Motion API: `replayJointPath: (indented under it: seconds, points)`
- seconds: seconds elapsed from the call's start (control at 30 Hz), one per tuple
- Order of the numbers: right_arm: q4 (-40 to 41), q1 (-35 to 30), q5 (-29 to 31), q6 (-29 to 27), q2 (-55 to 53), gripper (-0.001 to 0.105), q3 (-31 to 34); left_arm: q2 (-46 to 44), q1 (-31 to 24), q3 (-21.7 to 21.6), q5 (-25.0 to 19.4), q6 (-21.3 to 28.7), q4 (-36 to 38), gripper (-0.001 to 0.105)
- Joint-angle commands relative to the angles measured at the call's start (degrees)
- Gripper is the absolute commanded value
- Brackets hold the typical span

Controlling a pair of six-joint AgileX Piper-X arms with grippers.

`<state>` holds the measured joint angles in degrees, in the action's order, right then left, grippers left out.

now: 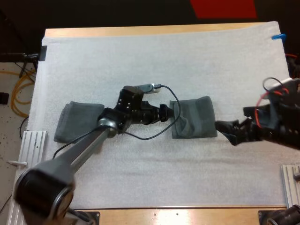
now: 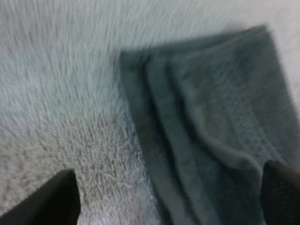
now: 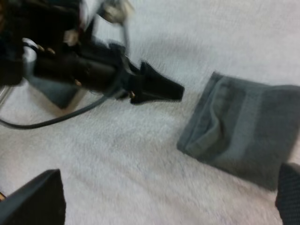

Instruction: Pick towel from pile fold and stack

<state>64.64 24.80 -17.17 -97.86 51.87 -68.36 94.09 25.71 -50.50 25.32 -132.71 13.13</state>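
A folded dark grey-green towel (image 1: 192, 118) lies flat on the white mat, right of centre. My left gripper (image 1: 172, 111) is at its left edge; in the left wrist view (image 2: 168, 187) its fingers stand wide apart and open, one over the mat and one over the towel (image 2: 211, 126), whose layered edge shows. My right gripper (image 1: 221, 126) hovers just off the towel's right edge, open with nothing between its fingers (image 3: 168, 178). In the right wrist view the towel (image 3: 246, 129) lies beside the left gripper (image 3: 161, 88). A second towel (image 1: 77, 122) lies at the mat's left.
The white mat (image 1: 154, 61) covers most of the wooden table, with bare room at the back and front. Metal rails (image 1: 33, 140) stand at the left edge, and another (image 1: 290, 176) at the right. My left arm (image 1: 89, 145) crosses the mat's front left.
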Motion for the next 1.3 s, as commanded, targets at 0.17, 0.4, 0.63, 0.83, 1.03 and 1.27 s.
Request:
replayJointPath:
  seconds: [0.17,0.4,0.63,0.83,1.03,1.27]
  points:
    - [3.9,0.1,3.7,1.9,-4.4,0.088,-0.1,7.6,0.1,-4.0,3.5,-2.2,-1.4,0.075]
    - [5.0,0.1,9.1,2.9,-5.9,0.088,-0.1,12.1,0.8,-9.6,7.0,-2.6,2.6,0.075]
    - [5.0,0.1,9.7,2.9,-5.9,0.088,-0.1,14.2,4.5,-14.0,3.5,-2.8,7.9,0.075]
    - [5.0,0.1,9.7,2.9,-5.9,0.088,-0.1,16.2,6.4,-17.5,4.3,-2.9,11.5,0.072]
    - [6.0,0.1,9.7,3.2,-5.9,0.088,-0.1,16.4,6.6,-17.6,4.0,-2.9,11.5,0.039]
    - [6.8,0.1,9.7,3.2,-5.9,0.088,-0.1,15.6,6.2,-17.6,4.0,-0.9,12.2,0.0]
